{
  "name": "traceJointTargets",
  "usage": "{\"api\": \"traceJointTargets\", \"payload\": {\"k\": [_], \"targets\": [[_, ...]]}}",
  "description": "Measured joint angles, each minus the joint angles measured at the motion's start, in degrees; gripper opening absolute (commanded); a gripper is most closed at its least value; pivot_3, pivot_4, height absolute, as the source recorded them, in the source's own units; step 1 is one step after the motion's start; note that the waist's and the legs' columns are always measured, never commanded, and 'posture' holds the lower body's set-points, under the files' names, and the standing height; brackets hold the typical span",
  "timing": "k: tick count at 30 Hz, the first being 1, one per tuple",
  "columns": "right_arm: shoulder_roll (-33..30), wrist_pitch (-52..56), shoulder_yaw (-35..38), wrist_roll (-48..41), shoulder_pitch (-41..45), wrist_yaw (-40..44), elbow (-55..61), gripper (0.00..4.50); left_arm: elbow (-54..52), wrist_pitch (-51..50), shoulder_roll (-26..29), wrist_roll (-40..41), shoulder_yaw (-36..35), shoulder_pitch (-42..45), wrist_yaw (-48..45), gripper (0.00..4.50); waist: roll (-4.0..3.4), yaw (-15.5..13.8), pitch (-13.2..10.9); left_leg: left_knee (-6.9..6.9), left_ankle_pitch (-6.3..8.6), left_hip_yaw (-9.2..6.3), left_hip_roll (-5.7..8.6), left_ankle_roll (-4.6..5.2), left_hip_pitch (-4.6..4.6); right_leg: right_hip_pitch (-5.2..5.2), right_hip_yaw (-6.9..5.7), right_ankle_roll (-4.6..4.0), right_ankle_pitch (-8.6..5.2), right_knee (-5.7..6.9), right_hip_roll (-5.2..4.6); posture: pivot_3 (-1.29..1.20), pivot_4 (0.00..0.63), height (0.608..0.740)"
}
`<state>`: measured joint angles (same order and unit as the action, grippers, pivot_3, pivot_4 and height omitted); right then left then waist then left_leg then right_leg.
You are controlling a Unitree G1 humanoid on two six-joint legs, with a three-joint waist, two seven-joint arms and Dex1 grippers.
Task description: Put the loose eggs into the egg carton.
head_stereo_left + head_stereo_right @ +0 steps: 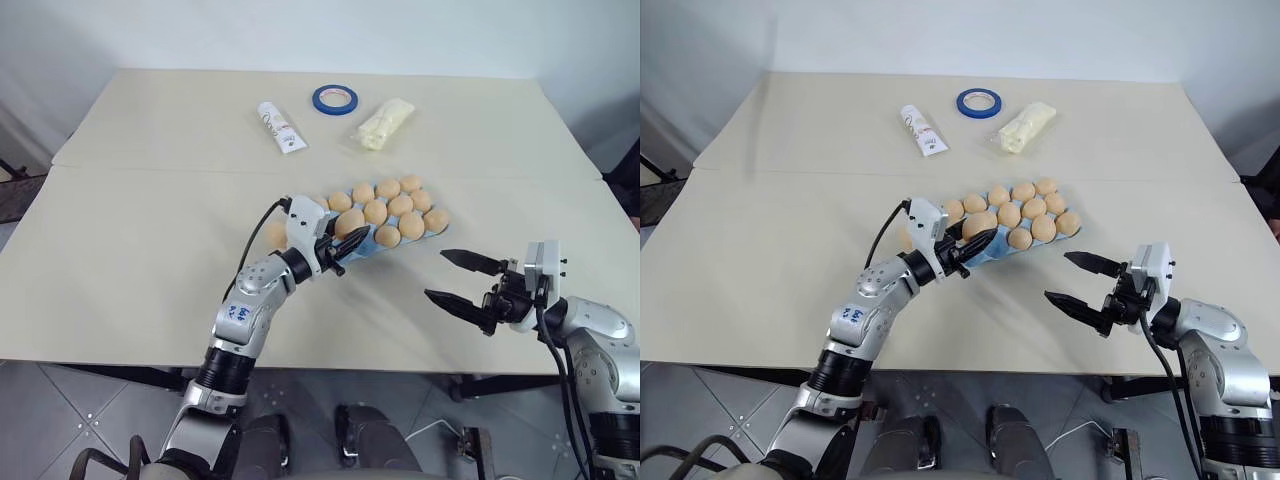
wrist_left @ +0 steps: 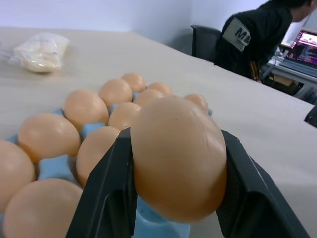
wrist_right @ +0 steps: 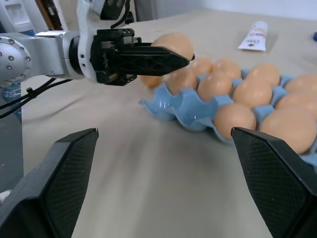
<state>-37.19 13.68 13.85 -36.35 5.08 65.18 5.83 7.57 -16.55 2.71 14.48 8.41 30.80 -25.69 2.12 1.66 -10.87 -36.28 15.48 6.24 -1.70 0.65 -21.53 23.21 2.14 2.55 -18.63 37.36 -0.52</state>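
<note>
The light blue egg carton (image 3: 184,108) lies at the table's middle right, with several tan eggs (image 1: 388,212) in its cups. My left gripper (image 1: 352,240) is shut on one loose egg (image 2: 178,158) and holds it just above the carton's near-left corner, over an empty cup. Another loose egg (image 1: 274,236) rests on the table just left of the carton, half hidden behind that wrist. Right of the carton and nearer the front edge, my right gripper (image 1: 436,274) hangs open with nothing between its fingers, pointing toward the carton.
At the back of the table lie a blue tape ring (image 1: 335,98), a white tube (image 1: 281,127) and a pale yellow plastic-wrapped lump (image 1: 385,123). A person (image 2: 252,39) is by a desk beyond the table's right side.
</note>
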Motion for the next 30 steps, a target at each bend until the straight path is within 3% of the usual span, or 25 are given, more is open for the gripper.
{"api": "traceJointTargets", "payload": {"k": [2, 11, 16, 22, 30], "targets": [[0.1, -0.1, 0.1, 0.0, -1.0, -0.8, 1.1, 4.50, 4.4, 2.4, -0.5, -0.5, 0.1, 2.0, -1.2, 1.60, 0.00, -0.1, 0.0, -0.02, 0.00, -0.02, 0.00, 0.00, 0.00, 0.00, -0.02, 0.00, 0.00, 0.02, 0.00, 0.00, 0.150, 0.740], [0.1, -0.2, 0.2, 0.0, -2.3, -2.5, 2.5, 4.50, 8.1, 4.9, -0.7, -1.1, -0.2, 4.5, -3.5, 4.45, 0.00, 0.0, 0.0, 0.01, 0.00, -0.01, -0.02, -0.02, 0.00, 0.03, -0.02, 0.00, 0.00, 0.03, 0.00, 0.00, 0.150, 0.740], [0.1, -0.2, 0.2, 0.1, -2.5, -2.6, 2.5, 4.50, 2.9, 3.2, 0.9, -1.0, -0.9, 1.3, -3.2, 4.45, 0.00, 0.0, 0.0, 0.01, 0.00, -0.01, -0.02, -0.02, 0.00, 0.03, -0.01, 0.00, 0.00, 0.04, -0.01, 0.00, 0.150, 0.740], [0.1, -0.2, 0.0, 0.5, -0.9, -2.3, 2.3, 4.50, -11.2, -2.5, 5.2, 0.2, -2.4, -8.1, -2.6, 4.45, -0.01, 0.2, 0.0, 0.03, -0.02, 0.00, -0.05, -0.05, 0.04, 0.04, 0.00, -0.02, -0.01, 0.09, -0.01, 0.00, 0.150, 0.740], [0.1, -0.1, -0.6, 0.7, 1.1, -1.4, 0.6, 4.50, -26.8, -8.1, 14.2, 6.9, -11.4, -21.8, -4.0, 4.45, -0.01, 0.1, 0.0, 0.04, -0.03, -0.02, -0.05, -0.04, 0.05, 0.02, -0.02, -0.06, -0.03, 0.09, -0.05, 0.00, 0.150, 0.740]]}}
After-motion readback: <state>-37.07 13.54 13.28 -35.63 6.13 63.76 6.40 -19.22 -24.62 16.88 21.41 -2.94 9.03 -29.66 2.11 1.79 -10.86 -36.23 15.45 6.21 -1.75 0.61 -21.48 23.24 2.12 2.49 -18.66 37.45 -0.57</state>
